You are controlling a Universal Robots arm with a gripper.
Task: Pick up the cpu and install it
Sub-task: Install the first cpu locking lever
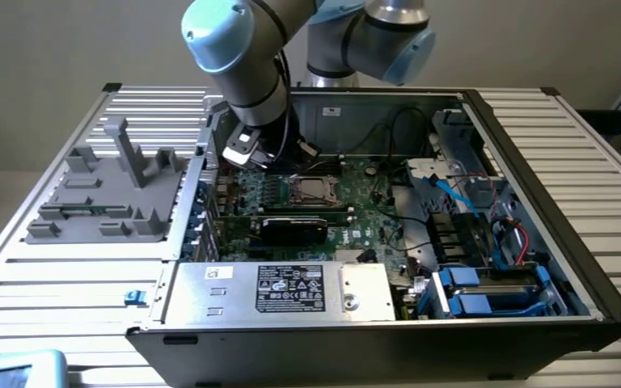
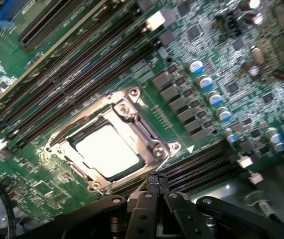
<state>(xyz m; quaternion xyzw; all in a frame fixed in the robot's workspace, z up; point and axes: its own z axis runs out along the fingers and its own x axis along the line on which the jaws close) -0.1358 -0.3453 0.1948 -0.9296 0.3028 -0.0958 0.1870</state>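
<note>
The tool (image 2: pixel 157 180), clenched with nothing seen in its tips, hovers just beside the socket frame (image 2: pixel 154 149) holding the cpu (image 2: pixel 107 149) flat; moves here likely want care.

Cpu (image 2: pixel 107 152): flat square chip with a pale silver-grey top, bright with glare in the wrist view. It lies flat and level in the socket bracket (image 2: pixel 127 110) on the motherboard (image 2: pixel 197 74), edges parallel to the bracket's metal rim, which surrounds it on all sides.
</note>
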